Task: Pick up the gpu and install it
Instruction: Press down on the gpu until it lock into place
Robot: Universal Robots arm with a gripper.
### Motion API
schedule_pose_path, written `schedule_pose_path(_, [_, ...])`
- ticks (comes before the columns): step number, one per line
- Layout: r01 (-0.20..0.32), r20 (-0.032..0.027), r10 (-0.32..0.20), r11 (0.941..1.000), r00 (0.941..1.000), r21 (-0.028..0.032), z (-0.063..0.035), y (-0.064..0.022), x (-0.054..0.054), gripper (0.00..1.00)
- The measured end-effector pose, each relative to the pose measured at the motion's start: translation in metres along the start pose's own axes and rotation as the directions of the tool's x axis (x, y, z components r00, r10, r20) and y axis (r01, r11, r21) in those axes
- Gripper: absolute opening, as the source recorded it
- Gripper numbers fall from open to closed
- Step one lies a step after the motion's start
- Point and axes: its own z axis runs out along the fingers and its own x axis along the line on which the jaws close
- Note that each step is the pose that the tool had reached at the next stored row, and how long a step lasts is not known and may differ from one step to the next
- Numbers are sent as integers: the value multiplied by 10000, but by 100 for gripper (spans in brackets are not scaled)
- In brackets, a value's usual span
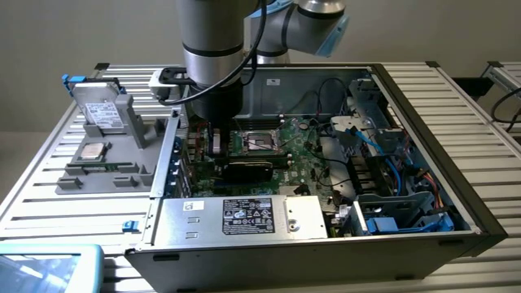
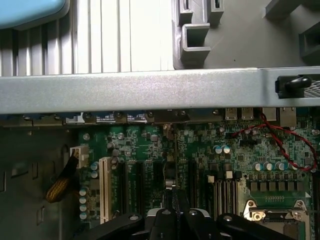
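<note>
The open grey metal computer case [image 1: 423, 201] is lying on its side on the silver slatted table [image 1: 464, 104], with its green motherboard [image 1: 305, 162] facing up. The grey robot arm [image 1: 213, 55] is reaching straight down into the case near the wall at the exterior view's left.

The black gripper [image 1: 216, 149] is sitting low over the board, just beside the silver processor socket [image 1: 260, 141]. In the wrist view the gripper [image 2: 173, 207] is showing its fingers drawn close together and clamping a thin card seen edge-on.

That card is the gpu [image 2: 170, 170]. It is standing upright over the row of black expansion slots [image 2: 135, 185], between the white slot [image 2: 105, 190] and the memory slots [image 2: 225, 195]. It is running toward the case's rear wall [image 2: 150, 90]. In the exterior view the gpu [image 1: 248, 171] is showing its black cover, touching or nearly touching the board. Whether it is fully seated cannot be told.

Twisted red wires [image 2: 280, 137] are lying across the board near the rear ports.

Outside the case, a grey moulded parts holder [image 1: 106, 177] is carrying a silver drive with a white label [image 1: 102, 113] and a square silver processor chip [image 1: 94, 151]. The silver power supply with a printed label [image 1: 244, 217] is occupying the near side of the case.
</note>
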Motion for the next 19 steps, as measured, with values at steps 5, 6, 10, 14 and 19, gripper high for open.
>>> schedule_pose_path(5, [-37, 2, 37, 10000, 10000, 0, 1, -2, 0, 12])
schedule_pose_path(6, [-37, 1, 37, 10000, 10000, -1, 0, -3, 2, 12])
schedule_pose_path(10, [-35, 25, 35, 10000, 10000, 17, -31, -5, 0, 12])
schedule_pose_path(14, [-35, 2, 35, 10000, 10000, -8, -199, -48, 14, 12])
schedule_pose_path(19, [-35, 0, 35, 10000, 10000, -13, -206, -173, 56, 12])
